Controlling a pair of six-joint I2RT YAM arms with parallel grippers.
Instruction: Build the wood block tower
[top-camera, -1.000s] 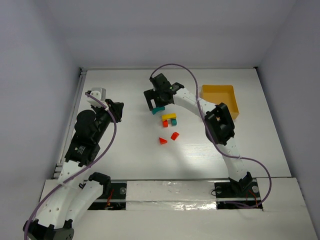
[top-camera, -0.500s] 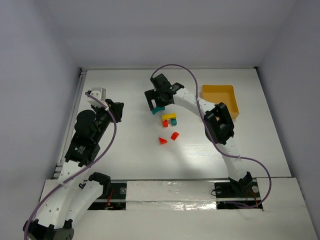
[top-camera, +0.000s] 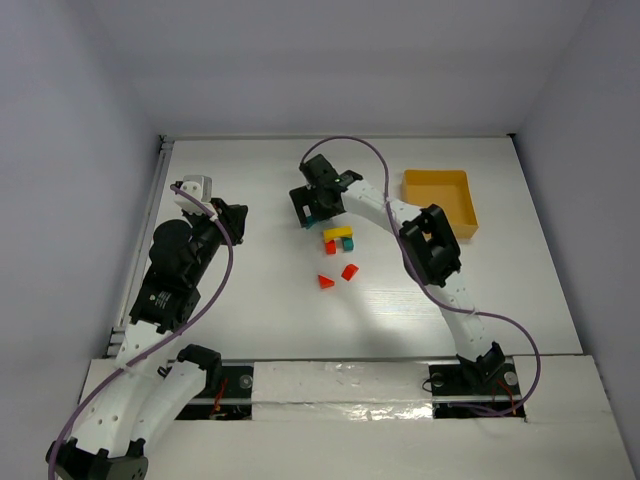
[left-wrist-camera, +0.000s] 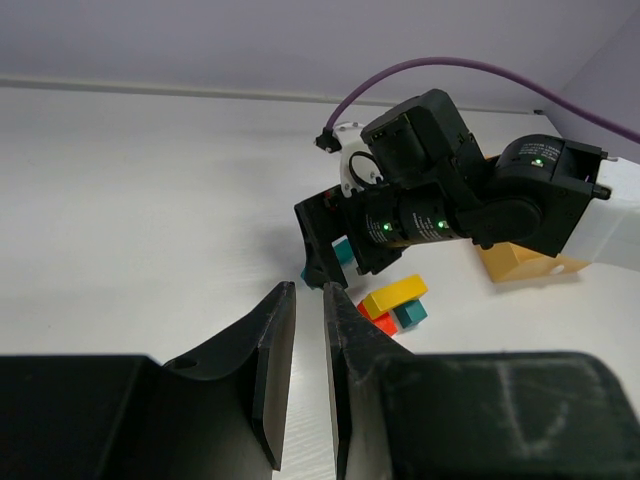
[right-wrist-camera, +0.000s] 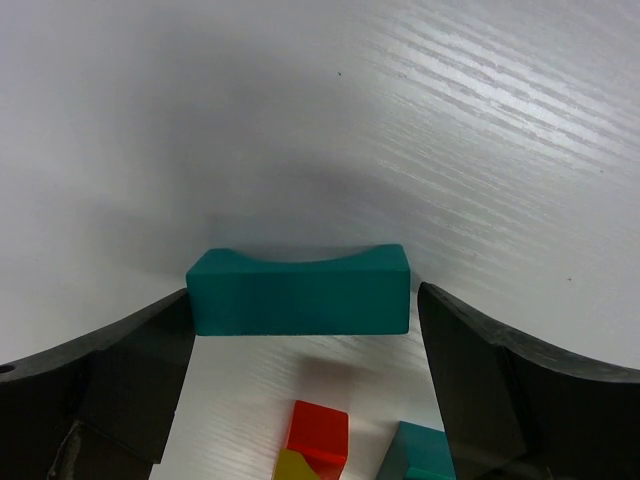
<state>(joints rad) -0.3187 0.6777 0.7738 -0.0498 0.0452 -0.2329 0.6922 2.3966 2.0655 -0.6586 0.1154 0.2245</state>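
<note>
White surface under me, my right tool (right-wrist-camera: 300, 400) had its open fingers around a teal block (right-wrist-camera: 300, 291) just above and beyond the started stack (top-camera: 339, 239), so next I judged it needed gripping, carrying over and lowering squarely on top.

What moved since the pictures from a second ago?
The right gripper, with the teal block between its fingers, came down a little toward the table. The stack, the two red wedges, the tray and the left gripper stayed put.
</note>
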